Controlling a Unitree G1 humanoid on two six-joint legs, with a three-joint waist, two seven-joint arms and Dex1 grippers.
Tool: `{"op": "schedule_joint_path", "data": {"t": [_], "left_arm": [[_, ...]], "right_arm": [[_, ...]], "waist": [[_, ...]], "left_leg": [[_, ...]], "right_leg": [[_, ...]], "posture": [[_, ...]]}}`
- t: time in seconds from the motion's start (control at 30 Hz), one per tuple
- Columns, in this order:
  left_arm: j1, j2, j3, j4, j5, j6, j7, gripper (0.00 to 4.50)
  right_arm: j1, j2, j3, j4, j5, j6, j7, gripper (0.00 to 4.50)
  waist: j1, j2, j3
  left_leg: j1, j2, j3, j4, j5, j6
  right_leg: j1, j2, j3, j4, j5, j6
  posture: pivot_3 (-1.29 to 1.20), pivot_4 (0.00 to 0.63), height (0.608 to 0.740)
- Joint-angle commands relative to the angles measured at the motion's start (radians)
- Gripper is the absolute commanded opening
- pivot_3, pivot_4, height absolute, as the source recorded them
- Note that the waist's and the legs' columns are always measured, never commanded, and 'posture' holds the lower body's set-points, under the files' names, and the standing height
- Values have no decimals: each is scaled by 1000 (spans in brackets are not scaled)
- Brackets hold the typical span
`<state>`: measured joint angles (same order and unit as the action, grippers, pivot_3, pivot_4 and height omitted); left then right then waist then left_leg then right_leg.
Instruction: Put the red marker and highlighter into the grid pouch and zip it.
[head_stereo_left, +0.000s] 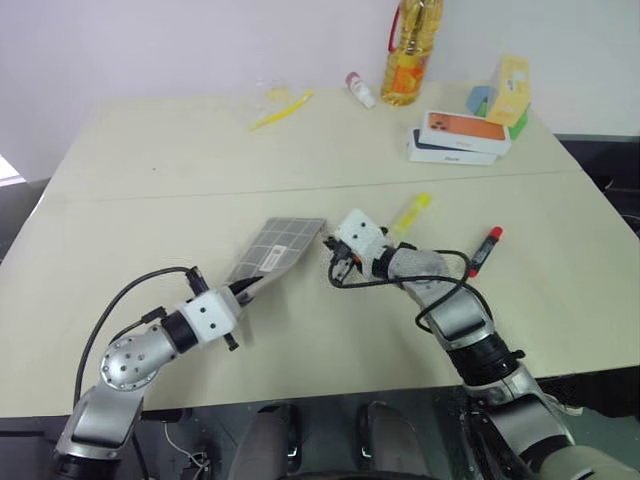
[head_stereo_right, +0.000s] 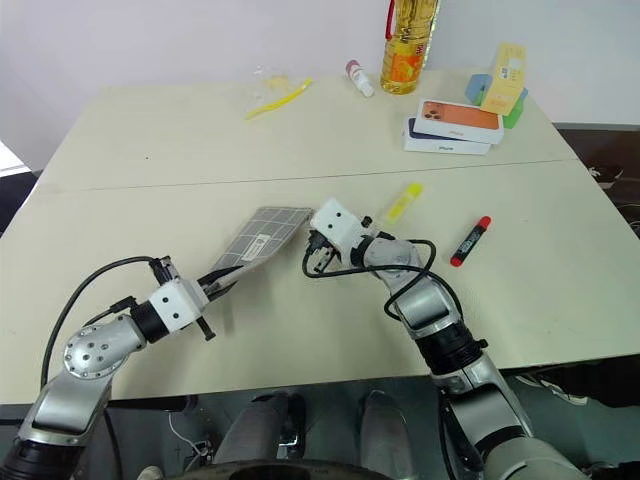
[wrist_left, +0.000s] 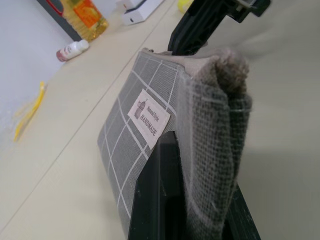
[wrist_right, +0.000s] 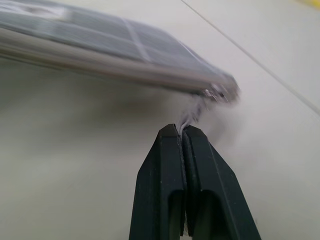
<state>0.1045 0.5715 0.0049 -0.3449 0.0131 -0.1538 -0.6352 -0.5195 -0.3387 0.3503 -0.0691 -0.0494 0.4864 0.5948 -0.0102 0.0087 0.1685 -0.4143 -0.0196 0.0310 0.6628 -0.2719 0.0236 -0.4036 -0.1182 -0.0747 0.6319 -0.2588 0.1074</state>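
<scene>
Two pens still lie outside the pouch (head_stereo_left: 276, 249), so we judge the task barely begun: nothing is packed, nothing zipped.

Left eye view: our left gripper (head_stereo_left: 247, 287) is clamped on the pouch's near end and holds it tilted off the worktop (head_stereo_left: 150, 190), its long axis running from that grip away and to the right. Our right gripper (head_stereo_left: 341, 262) sits at the pouch's far right corner. The highlighter (head_stereo_left: 411, 213) lies just beyond the right wrist, slanting up and to the right, cap end nearer us. The marker (head_stereo_left: 485, 250) rests well to the right, red tip pointing away, the end toward us red too.

Right eye view: same layout; both pens lie on the worktop, clear of the pouch.

Left wrist view: black fingers (wrist_left: 157, 195) pinch bunched grey fabric at the pouch's end, label side facing out, with the other gripper at the far end.

Right wrist view: fingers (wrist_right: 165, 170) are pressed together on a thin grey strand hanging from the pouch's corner, which we take for the zipper pull (wrist_right: 192, 114). Left to do, as we read it: open the zip, load both pens, close it.
</scene>
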Motion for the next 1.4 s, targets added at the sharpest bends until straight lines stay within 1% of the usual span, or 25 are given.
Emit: {"op": "schedule_joint_path", "data": {"t": [0.03,0.1,0.27,0.53,0.67,0.83,1.0,1.1,1.13,1.17,1.23,1.27,1.3,1.33,1.37,1.4], "left_arm": [[-32,-21,-29,-7,19,17,25,0],[-49,-31,-42,5,37,26,35,0],[-158,-96,-95,85,79,69,78,0],[-305,-176,-164,237,130,45,121,0],[-388,-217,-179,345,153,16,160,0],[-448,-241,-184,429,158,-23,186,0],[-461,-223,-180,471,161,-65,179,0],[-461,-212,-167,470,153,-69,180,0],[-459,-209,-164,465,149,-71,179,0],[-453,-205,-161,456,146,-73,177,0],[-434,-195,-151,428,129,-75,168,0],[-425,-191,-147,418,120,-76,162,0],[-418,-188,-145,409,110,-77,155,0],[-406,-182,-144,398,99,-78,145,0],[-398,-178,-143,388,91,-78,139,0],[-390,-172,-143,380,84,-77,133,0]], "right_arm": [[7,-12,49,-110,-9,-47,54,41],[12,-17,63,-133,-11,-51,69,41],[14,-36,107,-204,-23,-62,119,41],[0,-45,115,-284,-15,-33,170,41],[-5,-46,114,-297,-15,-26,183,41],[-4,-45,119,-310,-20,-25,185,41],[8,-39,90,-322,21,-5,194,41],[20,-43,29,-335,97,78,216,873],[24,-44,5,-346,121,100,218,1319],[26,-37,-33,-359,150,138,205,1934],[29,-27,-157,-378,218,239,162,2928],[33,-33,-196,-388,239,276,150,3384],[39,-44,-222,-395,250,302,140,3935],[44,-49,-254,-386,244,343,103,4323],[47,-53,-278,-381,241,375,73,4426],[43,-46,-308,-361,231,414,27,4426]], "waist": [[-1,0,0],[-1,0,0],[2,-2,1],[3,-3,1],[3,-4,1],[2,-4,1],[1,-4,1],[2,-4,1],[2,-4,1],[3,-4,1],[3,-4,1],[3,-4,1],[3,-4,1],[4,-4,1],[4,-4,1],[3,-4,1]], "left_leg": [[0,0,0,0,0,0],[0,0,0,0,0,0],[0,0,0,1,0,0],[0,0,0,2,0,0],[0,0,0,2,0,0],[0,0,0,2,0,0],[0,0,0,2,1,0],[0,0,-1,2,1,0],[0,0,-1,2,1,0],[0,0,-1,2,1,0],[0,0,-1,2,1,0],[0,0,-1,2,1,0],[0,0,-1,2,1,0],[0,0,-1,2,1,0],[0,0,-1,2,0,0],[0,0,-1,2,0,0]], "right_leg": [[0,0,0,0,0,0],[0,0,0,0,0,0],[1,1,-1,0,0,0],[1,1,-1,0,0,0],[2,1,-2,0,0,0],[2,1,-2,0,0,0],[2,1,-2,0,0,0],[2,1,-2,0,0,0],[2,1,-2,0,0,0],[2,1,-2,0,0,0],[2,0,-2,0,0,0],[2,0,-2,0,0,1],[2,0,-2,0,0,1],[2,0,-2,0,0,1],[2,-1,-2,0,0,0],[2,-1,-2,0,0,0]], "posture": [[0,150,740],[0,150,740],[0,150,740],[0,150,740],[0,150,740],[0,150,740],[0,150,740],[0,150,740],[0,150,740],[0,150,740],[0,150,740],[0,150,740],[0,150,740],[0,150,740],[0,150,740],[0,150,740]]}}
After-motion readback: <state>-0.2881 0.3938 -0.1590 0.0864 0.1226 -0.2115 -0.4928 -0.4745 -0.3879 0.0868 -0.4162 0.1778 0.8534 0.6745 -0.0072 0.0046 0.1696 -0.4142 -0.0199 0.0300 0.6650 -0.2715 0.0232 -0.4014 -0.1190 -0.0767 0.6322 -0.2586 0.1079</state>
